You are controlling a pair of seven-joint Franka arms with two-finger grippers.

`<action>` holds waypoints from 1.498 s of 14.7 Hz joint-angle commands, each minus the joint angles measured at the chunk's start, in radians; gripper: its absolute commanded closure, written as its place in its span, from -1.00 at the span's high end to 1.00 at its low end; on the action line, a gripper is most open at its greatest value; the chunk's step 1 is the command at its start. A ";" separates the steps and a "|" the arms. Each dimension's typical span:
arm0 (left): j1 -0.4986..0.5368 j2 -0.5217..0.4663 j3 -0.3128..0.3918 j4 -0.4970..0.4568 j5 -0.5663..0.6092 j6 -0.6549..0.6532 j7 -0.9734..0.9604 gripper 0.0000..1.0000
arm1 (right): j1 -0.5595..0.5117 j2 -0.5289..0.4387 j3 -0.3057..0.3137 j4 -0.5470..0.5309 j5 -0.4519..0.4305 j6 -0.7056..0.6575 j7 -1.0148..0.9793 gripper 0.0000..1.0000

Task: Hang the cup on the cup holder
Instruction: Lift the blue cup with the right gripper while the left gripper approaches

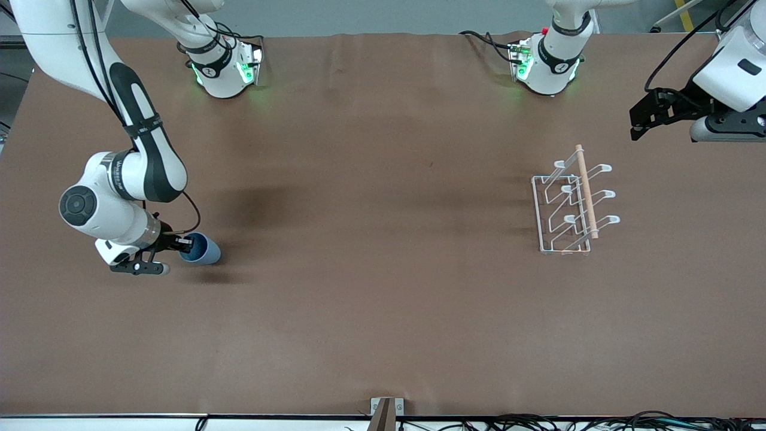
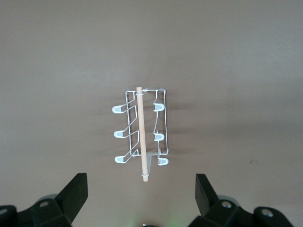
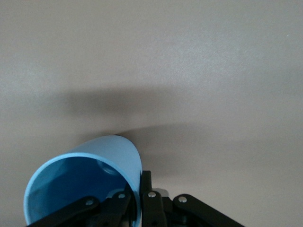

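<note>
Blue plastic, the cup [image 1: 201, 249] sits tilted at the right arm's end of the brown tabletop [image 1: 371, 311], its open mouth turned toward the right gripper [image 1: 179, 244], which pinches its rim, one finger inside and one outside. Farther from the front camera, toward the left arm's end, stands the white wire cup holder [image 1: 568, 206], prongs bare. Above the tabletop near it, the left gripper [image 1: 637, 123] waits with fingers spread wide.

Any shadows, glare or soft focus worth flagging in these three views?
Front view: soft dark shadow on the table beside the cup; no glare. Right wrist view: broad shadow above the cup, right pincer soft up close. Left wrist view: even light, cup holder sharp, faint shadow.
</note>
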 commanded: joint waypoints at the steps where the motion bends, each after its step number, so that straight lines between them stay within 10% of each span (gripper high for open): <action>1: 0.004 0.011 -0.005 0.028 0.006 -0.019 0.005 1.00 | -0.007 -0.072 0.042 0.002 0.025 -0.081 -0.002 -0.93; 12: -0.036 0.037 -0.036 0.034 -0.014 -0.011 0.007 1.00 | 0.068 -0.209 0.218 0.152 0.888 -0.451 0.000 -0.98; 22: -0.247 0.114 -0.199 0.126 -0.013 0.105 0.011 1.00 | 0.219 -0.172 0.223 0.170 1.202 -0.539 -0.250 -0.99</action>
